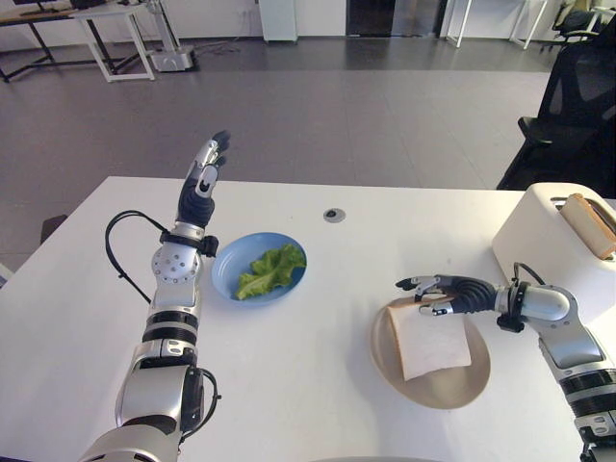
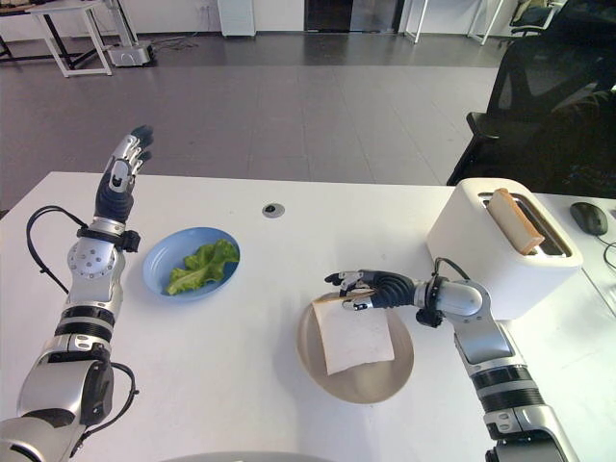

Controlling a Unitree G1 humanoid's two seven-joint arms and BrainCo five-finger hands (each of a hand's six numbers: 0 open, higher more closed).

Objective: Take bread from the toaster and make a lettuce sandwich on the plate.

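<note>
Left eye view puts the first step nearly done: the right hand (image 1: 452,292) has its fingers mostly open above the far edge of a pale square bread slice (image 1: 430,342) lying on the round beige plate (image 1: 462,390). Left to do, I judge: the green lettuce leaf (image 1: 269,271) lies in the blue bowl (image 1: 223,265), and a browned second slice (image 1: 589,223) stands in the white toaster (image 1: 539,236). Beyond the bowl the left hand (image 1: 204,178) is raised, fingers spread, holding nothing.

Lettuce (image 1: 271,270) in the bowl (image 1: 229,258), left of the plate (image 1: 454,390) carrying bread (image 1: 428,344); toaster (image 1: 539,241) at the bench's (image 1: 318,385) right edge, slice (image 1: 587,223) inside.
</note>
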